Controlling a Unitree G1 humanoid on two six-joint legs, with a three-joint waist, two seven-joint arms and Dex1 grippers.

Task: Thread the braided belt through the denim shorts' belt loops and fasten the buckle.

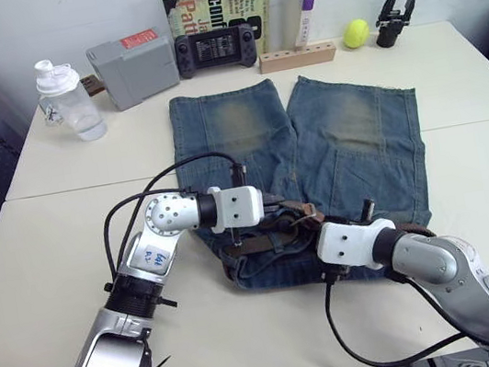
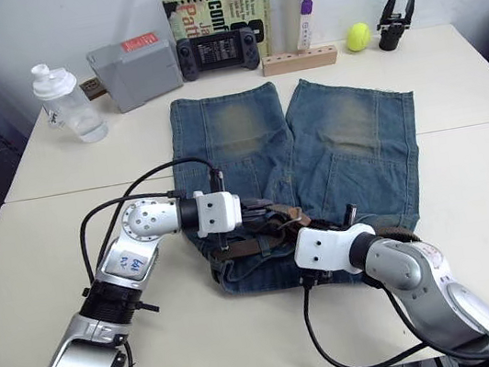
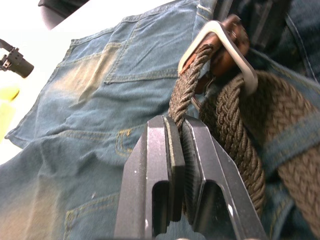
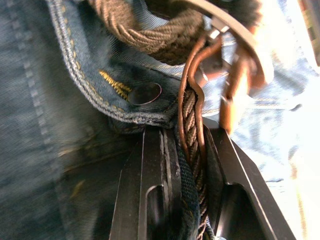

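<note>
Lab or test room — plain white tables (image 1: pixel 54 158) pushed together, bare wall, odd props — handheld console (image 1: pixel 214 50), tennis ball (image 1: pixel 356 34)

Faded, matt denim shorts (image 1: pixel 350 143); rough woven braided belt (image 3: pixel 240 125) with smooth, shiny metal buckle (image 3: pixel 235 52); matt black claw fingers (image 3: pixel 165 175); smooth pale counter (image 1: pixel 79 256).

Denim shorts (image 1: pixel 314 149): flat on table (image 1: pixel 79 256), waistband toward the robot, legs extending beyond both grippers. Braided belt (image 1: pixel 276 234): on the waistband, between left gripper (image 1: pixel 278 204) and right gripper (image 1: pixel 311 233); buckle (image 3: pixel 220 45) just ahead of the left gripper's fingertips. Bottle (image 1: pixel 68 100): far beyond, left of the left gripper. Ball (image 1: pixel 355 33): far beyond the right gripper.
</note>
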